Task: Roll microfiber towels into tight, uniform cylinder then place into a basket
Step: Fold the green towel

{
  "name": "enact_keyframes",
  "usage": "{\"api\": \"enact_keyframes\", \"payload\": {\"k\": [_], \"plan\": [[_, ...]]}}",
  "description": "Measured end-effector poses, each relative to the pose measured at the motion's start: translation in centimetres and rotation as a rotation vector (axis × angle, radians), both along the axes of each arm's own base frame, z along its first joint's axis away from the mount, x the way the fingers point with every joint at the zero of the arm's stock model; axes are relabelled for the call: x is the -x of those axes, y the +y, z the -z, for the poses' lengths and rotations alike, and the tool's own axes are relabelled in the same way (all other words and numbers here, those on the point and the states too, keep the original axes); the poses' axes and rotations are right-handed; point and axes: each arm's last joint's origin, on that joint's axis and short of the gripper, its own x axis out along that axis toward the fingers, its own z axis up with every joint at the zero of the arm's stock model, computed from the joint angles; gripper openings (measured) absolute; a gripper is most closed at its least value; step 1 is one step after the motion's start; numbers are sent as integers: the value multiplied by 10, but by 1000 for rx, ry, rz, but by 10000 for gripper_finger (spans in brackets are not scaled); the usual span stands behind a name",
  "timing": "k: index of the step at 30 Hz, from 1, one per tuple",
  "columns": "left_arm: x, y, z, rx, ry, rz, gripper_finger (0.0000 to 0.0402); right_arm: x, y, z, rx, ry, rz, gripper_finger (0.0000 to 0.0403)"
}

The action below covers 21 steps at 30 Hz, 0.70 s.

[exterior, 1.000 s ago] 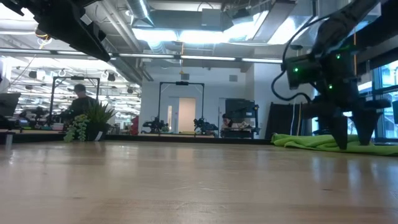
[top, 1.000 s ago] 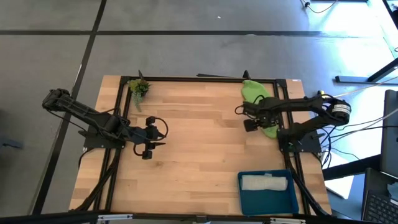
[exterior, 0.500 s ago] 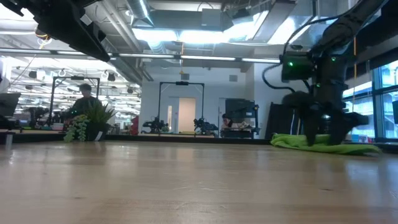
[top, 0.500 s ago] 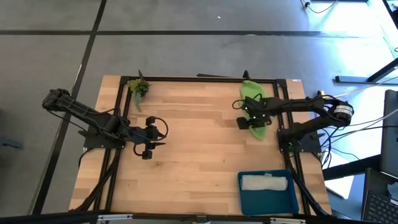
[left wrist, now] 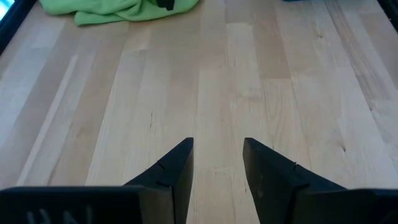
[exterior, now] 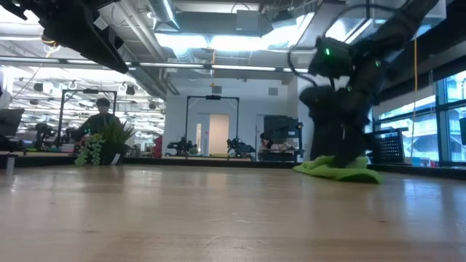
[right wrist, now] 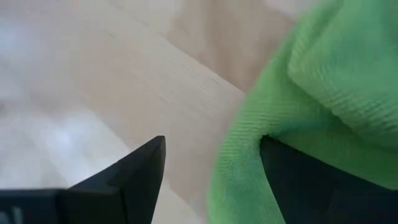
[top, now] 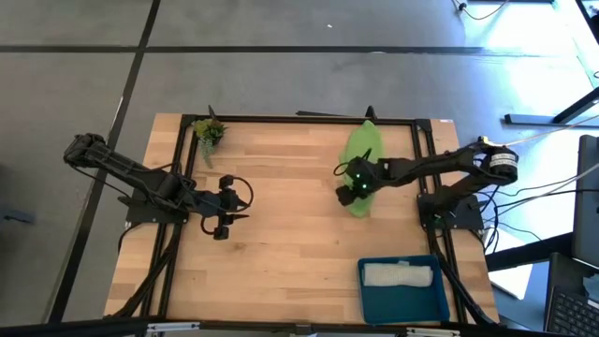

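Note:
The lime green towel (top: 362,154) lies crumpled in a long strip on the wood, reaching from the far edge toward the table's middle. My right gripper (top: 348,187) stands open at the strip's near end, tipped steeply down; it also shows in the low view (exterior: 338,145). A pale rolled towel (top: 400,274) lies in the teal basket (top: 374,298) at the near right. At the left of the table my left gripper (left wrist: 217,149) hangs open over bare wood and touches nothing. My right gripper has one finger (right wrist: 311,186) set into the green towel at its hemmed edge (right wrist: 239,168), where the cloth bunches around that finger. The other finger (right wrist: 140,171) stands over bare wood. The fingers slant down from the table's right. The towel lies wholly on the table.
A small plant sprig (top: 209,131) lies at the far left corner. Black frame rails run along the table's edges. Bare wood lies between the two arms. In the low view a person shows in the room far behind the table.
My right gripper has swung toward the table's left edge and tipped less steeply down, staying open. The green towel's near part has slid along the table with it toward the middle and drawn out into a long strip. Its far end has stayed by the far edge.

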Motion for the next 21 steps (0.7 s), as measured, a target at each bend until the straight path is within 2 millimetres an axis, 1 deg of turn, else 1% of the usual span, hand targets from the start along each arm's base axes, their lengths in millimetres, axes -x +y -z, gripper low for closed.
{"api": "enact_keyframes", "payload": {"k": [3,6,8,10,12,14,17,21], "plan": [[0,0,0,1,0,0,130,-6,-2,-24,61,15,6,264],[0,0,0,2,0,-1,130,-4,-4,-46,124,106,36,264],[0,0,0,3,0,-3,130,-1,-5,-56,169,180,75,264],[0,0,0,4,1,-3,130,4,-6,-59,203,264,113,264],[0,0,0,4,0,-3,130,6,-7,-57,223,294,166,264],[0,0,0,4,1,-3,130,10,-6,-49,210,306,198,264],[0,0,0,4,1,-3,130,17,-4,-30,168,311,204,264],[0,0,0,3,2,-3,130,24,1,-5,114,239,203,264]]}}
